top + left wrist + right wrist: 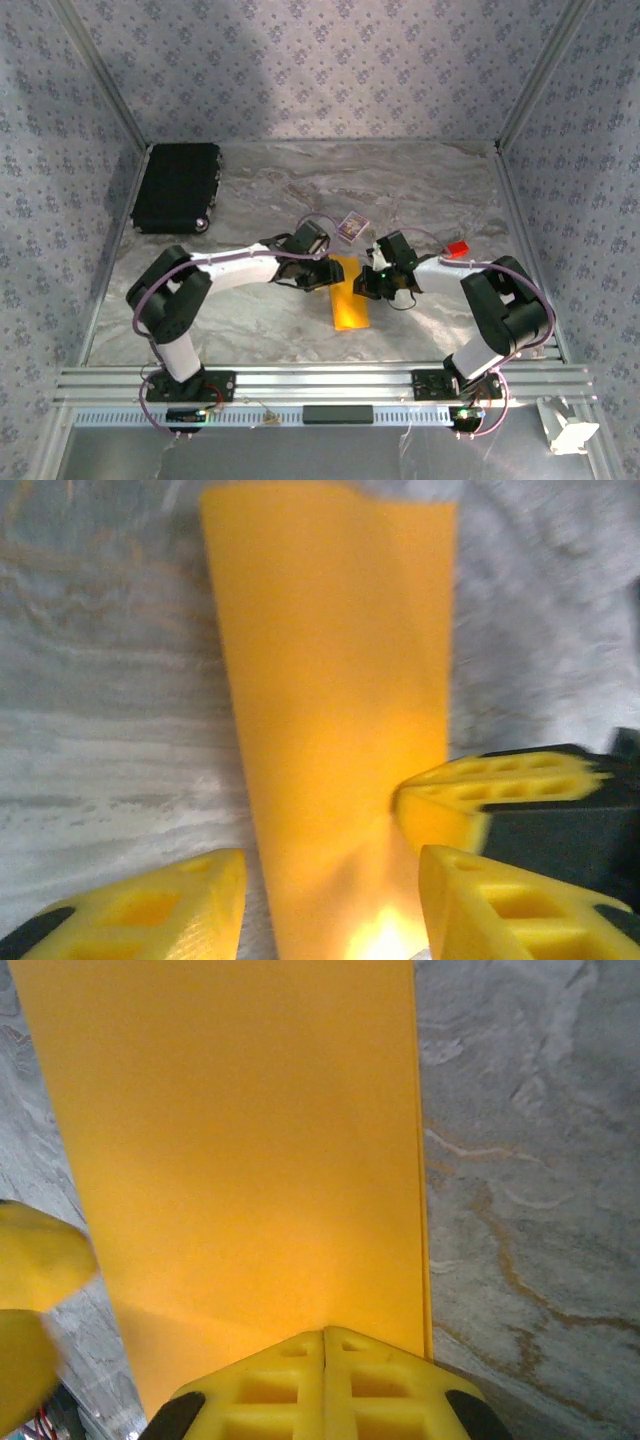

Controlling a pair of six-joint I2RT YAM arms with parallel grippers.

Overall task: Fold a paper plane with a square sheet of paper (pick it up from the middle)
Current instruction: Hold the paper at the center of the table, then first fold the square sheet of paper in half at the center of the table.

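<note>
One container sits on the marble table [250, 190]: a black ribbed case [178, 187] at the far left corner, shut, contents not visible. The orange-yellow paper [350, 297], folded into a long narrow strip, lies flat mid-table between the two arms. The left gripper [333, 895] straddles one end of the strip, jaws released and apart, one finger on either side, nothing pinched. The right gripper [325, 1350] is clenched, pads together, tip on the strip's edge; whether any paper is nipped between them cannot be told. Its fingers crowd in just beside the left gripper's right finger. A small purple-and-white card [349, 226] lies just beyond the strip, with a red block [457, 249] further right near the right forearm. From above, the grippers are at the strip's long edges, its far end showing between them. The wrist views are blurry and crop the strip.
</note>
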